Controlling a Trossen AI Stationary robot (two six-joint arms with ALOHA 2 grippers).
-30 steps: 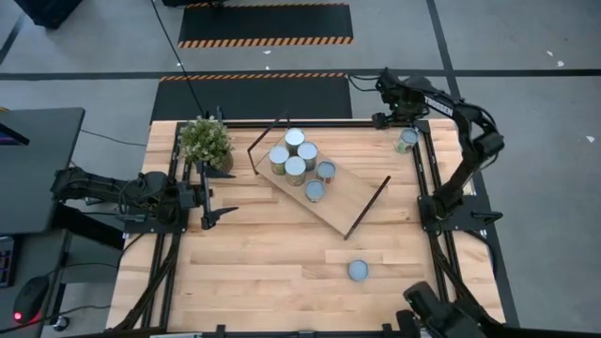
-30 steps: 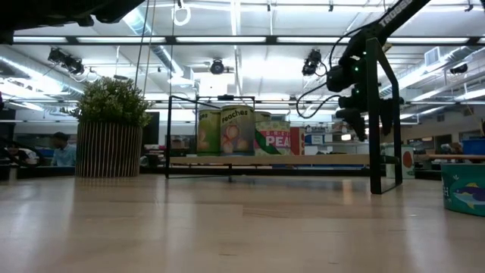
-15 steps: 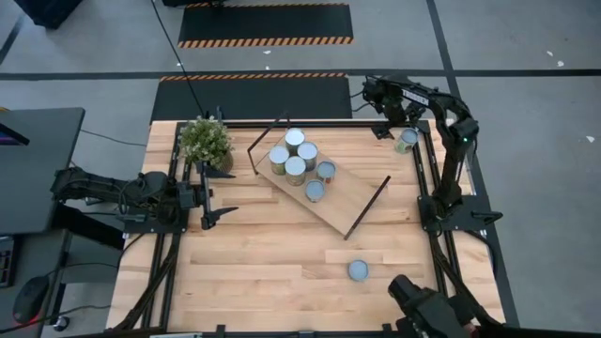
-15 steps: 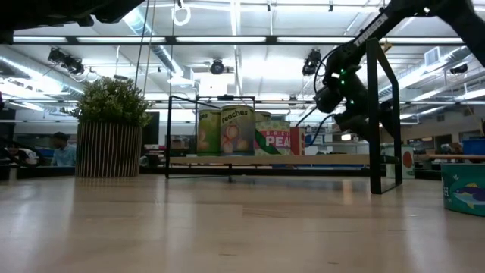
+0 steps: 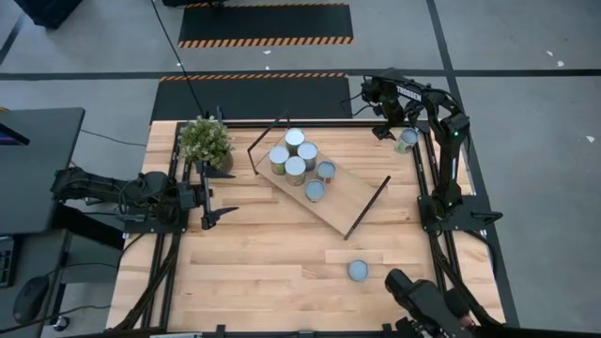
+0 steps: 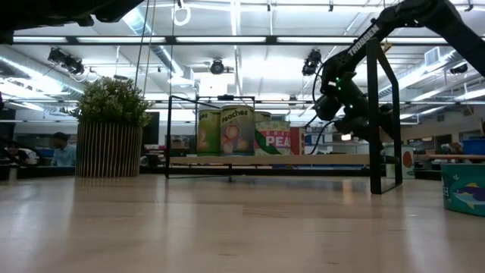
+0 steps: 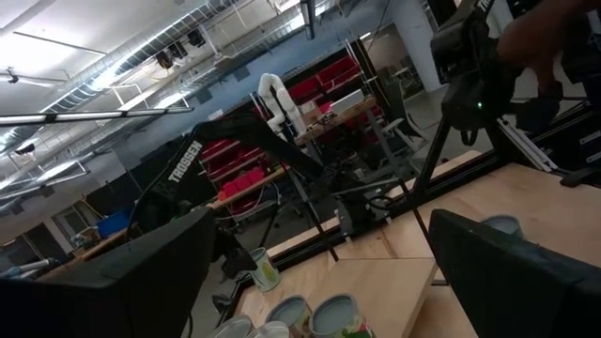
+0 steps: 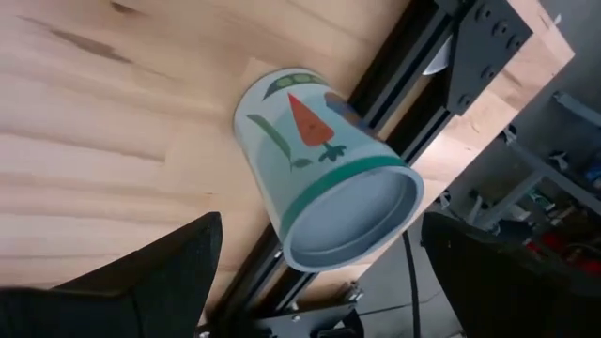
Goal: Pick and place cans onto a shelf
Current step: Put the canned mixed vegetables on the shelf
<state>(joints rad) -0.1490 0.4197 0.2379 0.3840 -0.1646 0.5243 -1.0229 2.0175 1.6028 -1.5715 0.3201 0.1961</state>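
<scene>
The right pincer [image 8: 315,272] was open, and a can [image 8: 315,178] lay just ahead between its fingers. The can had a pale label with a carrot, a pea pod and a green rim.

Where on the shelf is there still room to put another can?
The shelf is bare along its whole half toward the table's front, from the last can to the black end frame. The back end is crowded: six cans bunch there. The table is also bare between the plant and the lone can.
</scene>
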